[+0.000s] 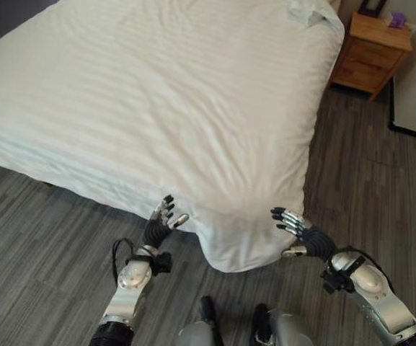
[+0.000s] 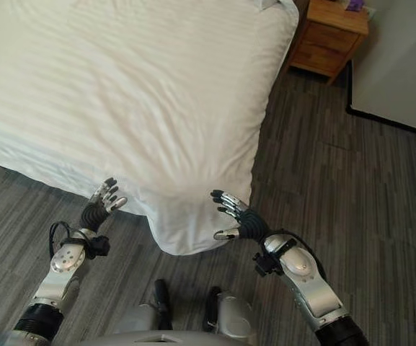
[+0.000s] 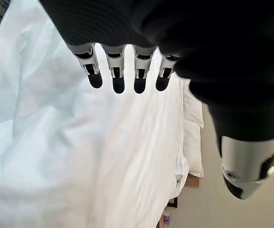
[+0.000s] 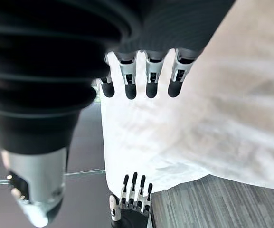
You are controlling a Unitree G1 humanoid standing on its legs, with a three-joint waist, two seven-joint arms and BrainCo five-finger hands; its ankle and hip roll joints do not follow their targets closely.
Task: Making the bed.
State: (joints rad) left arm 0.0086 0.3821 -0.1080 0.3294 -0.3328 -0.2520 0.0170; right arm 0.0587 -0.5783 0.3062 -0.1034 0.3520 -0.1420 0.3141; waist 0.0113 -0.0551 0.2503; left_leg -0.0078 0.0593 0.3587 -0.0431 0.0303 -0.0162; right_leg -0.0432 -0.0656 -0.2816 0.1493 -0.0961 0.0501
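Observation:
A white striped duvet [image 1: 157,101] covers the bed and hangs over its near corner [image 1: 236,245] towards the floor. My left hand [image 1: 161,220] is open just left of that hanging corner, fingers straight and close to the cloth. On the other side of the corner my right hand [image 1: 298,229] is open too, fingers pointing at the cloth with nothing held. The left wrist view looks along the open fingers [image 3: 118,78] up the duvet [image 3: 103,156] to white pillows [image 3: 193,137]. In the right wrist view, straight fingers [image 4: 148,78] face the draped cloth [image 4: 198,123], with the left hand [image 4: 132,199] beyond.
A wooden nightstand [image 1: 372,54] stands at the far right by the head of the bed, with small items on top. Grey plank flooring [image 1: 366,187] runs along the right side and in front of the bed. A crumpled pillow [image 1: 312,13] lies at the bed's far corner.

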